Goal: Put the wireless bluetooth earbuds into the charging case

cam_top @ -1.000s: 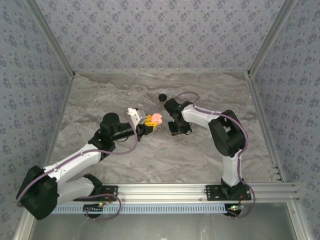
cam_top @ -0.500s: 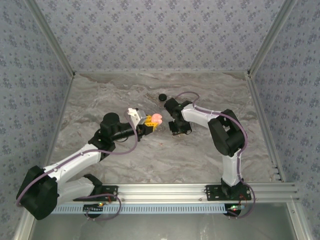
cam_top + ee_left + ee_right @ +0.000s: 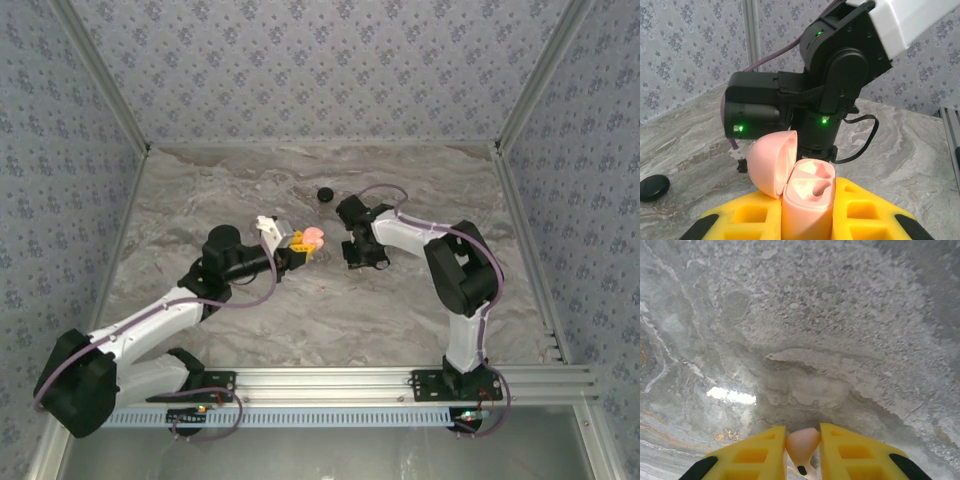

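The left pincer (image 3: 806, 197) is squeezing the case (image 3: 808, 212) between its yellow fingers. The fingers are closed only as far as the case lets them. It is holding the case up off the table (image 3: 920, 150) with the open top facing sideways, toward the right arm. The lid (image 3: 771, 162) is hanging open to one side and is leaving the two little hollows bare. Both hollows look empty.

The right pincer (image 3: 802, 437) is nearly closed. It is pinching a small pale pink piece with a black tip, which is looking like an earbud (image 3: 802, 446). The earbud is sitting right between the fingertips, with the tip poking back toward the camera. This pincer is pointing down at the bare table under it.

Just past the left pincer's tips, the right arm (image 3: 840, 65) is standing close to the case but not touching it. The two are likely being brought near so the earbud can go into a hollow. The earbud is not at the case yet, so this step is not done.

Off to the left pincer's left, well apart, a black puck (image 3: 652, 187) is lying on the table.
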